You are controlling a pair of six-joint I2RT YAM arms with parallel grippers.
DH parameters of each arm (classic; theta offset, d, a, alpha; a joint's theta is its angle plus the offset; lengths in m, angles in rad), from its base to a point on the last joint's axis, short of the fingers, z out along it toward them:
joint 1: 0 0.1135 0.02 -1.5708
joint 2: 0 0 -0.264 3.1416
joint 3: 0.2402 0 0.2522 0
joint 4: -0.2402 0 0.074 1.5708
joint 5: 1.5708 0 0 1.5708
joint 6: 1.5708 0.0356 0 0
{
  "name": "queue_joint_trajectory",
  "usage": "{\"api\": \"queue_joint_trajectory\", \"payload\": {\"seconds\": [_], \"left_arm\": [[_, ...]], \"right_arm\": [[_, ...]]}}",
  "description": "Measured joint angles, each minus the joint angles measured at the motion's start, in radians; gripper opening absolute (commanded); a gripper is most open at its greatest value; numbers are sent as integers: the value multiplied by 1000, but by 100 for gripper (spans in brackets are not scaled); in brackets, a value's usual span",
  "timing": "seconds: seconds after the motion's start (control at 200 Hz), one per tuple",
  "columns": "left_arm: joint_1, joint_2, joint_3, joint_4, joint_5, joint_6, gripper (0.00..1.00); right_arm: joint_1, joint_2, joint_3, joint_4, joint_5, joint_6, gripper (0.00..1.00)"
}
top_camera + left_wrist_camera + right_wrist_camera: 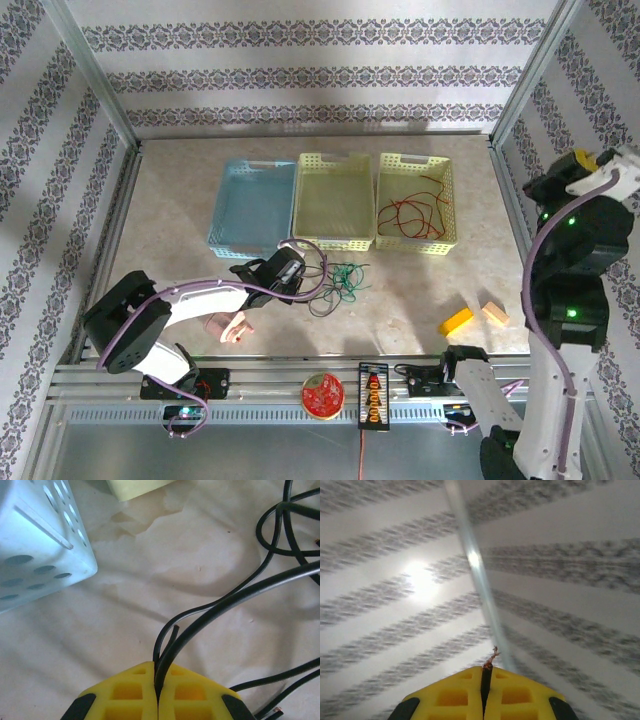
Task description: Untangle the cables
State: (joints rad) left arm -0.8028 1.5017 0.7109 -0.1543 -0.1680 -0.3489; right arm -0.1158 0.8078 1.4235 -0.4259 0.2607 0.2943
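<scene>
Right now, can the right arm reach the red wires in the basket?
Probably not yet. The right gripper is raised toward the wall, shut on a frayed wire tip. The red wires lie uncovered in the yellow basket, so lowering should get there.

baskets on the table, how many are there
3, in a row: blue basket on the left, green-yellow basket in the middle, yellow basket on the right holding red wires. None seems hidden.

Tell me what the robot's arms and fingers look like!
Both arms, the left arm and the right arm, are white tubes with chunky black joints and a lilac cable looping along each. Small green lights glow on the right one. The left gripper and right gripper have blocky yellow fingers with square hollows.
</scene>
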Motion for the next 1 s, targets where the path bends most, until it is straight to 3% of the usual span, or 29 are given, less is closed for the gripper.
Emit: {"api": "queue_joint_trajectory", "payload": {"seconds": [0.17, 0.4, 0.59, 0.77, 1.0], "left_arm": [[0, 7, 0, 2, 0, 0, 0], [0, 18, 2, 8, 7, -15, 0], [0, 25, 11, 10, 11, -31, 0], [0, 25, 11, 12, 10, -53, 0], [0, 14, 11, 12, 10, -68, 0]], "right_arm": [[11, 130, 143, 10, -236, 80, 0], [104, 316, 389, 33, -382, 119, 0], [272, 480, 518, 80, -392, 97, 0], [419, 644, 501, 106, -348, 46, 0], [492, 805, 418, 114, -329, 24, 0]]}}
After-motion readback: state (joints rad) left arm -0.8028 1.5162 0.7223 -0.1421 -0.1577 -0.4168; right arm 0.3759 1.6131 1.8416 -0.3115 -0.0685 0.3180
